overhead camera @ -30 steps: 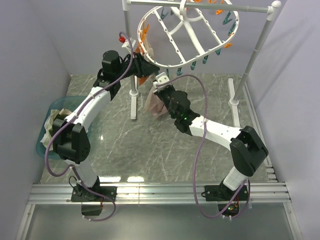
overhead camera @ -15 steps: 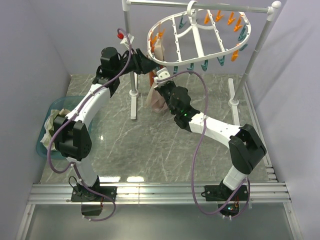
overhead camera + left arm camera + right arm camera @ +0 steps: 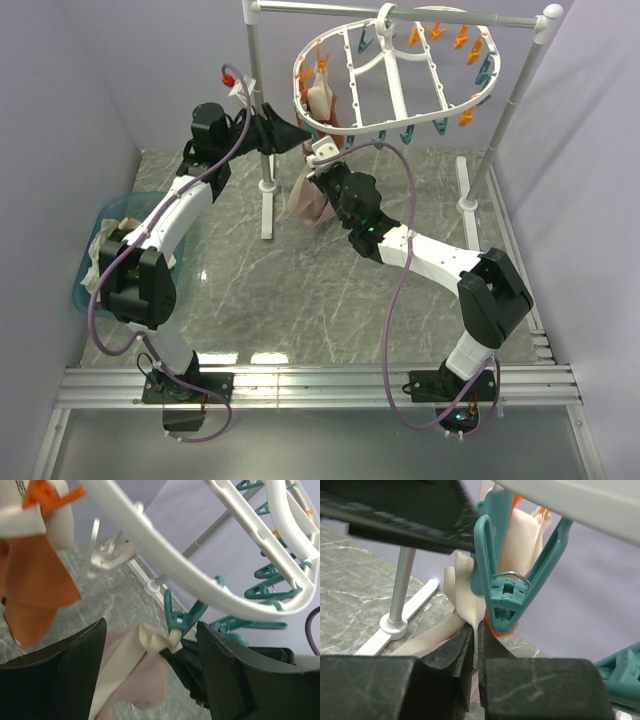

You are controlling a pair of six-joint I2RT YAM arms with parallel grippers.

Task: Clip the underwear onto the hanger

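The white oval hanger point(image 3: 400, 75) hangs from the rail, with orange and teal pegs round its rim point(image 3: 165, 560). The pinkish-beige underwear point(image 3: 305, 200) hangs below its left side. In the left wrist view a teal peg point(image 3: 181, 619) pinches the bunched cream waistband point(image 3: 155, 637). My left gripper point(image 3: 150, 665) is open, one finger on each side of that peg and cloth, touching neither. My right gripper point(image 3: 477, 635) is shut on the thin waistband edge of the underwear point(image 3: 467, 595), just under the teal peg point(image 3: 507, 585).
A rust-orange garment point(image 3: 35, 590) hangs from an orange peg point(image 3: 47, 492) next to the underwear. The white upright pole stand point(image 3: 265, 150) is close behind both grippers. A blue basin point(image 3: 100, 255) with cloths sits at the table's left. The rail's right post point(image 3: 500, 120) stands at the far right.
The hanger has turned and shifted a little to the right. My left gripper has opened and drawn back to the left. My right gripper has stayed on the underwear.
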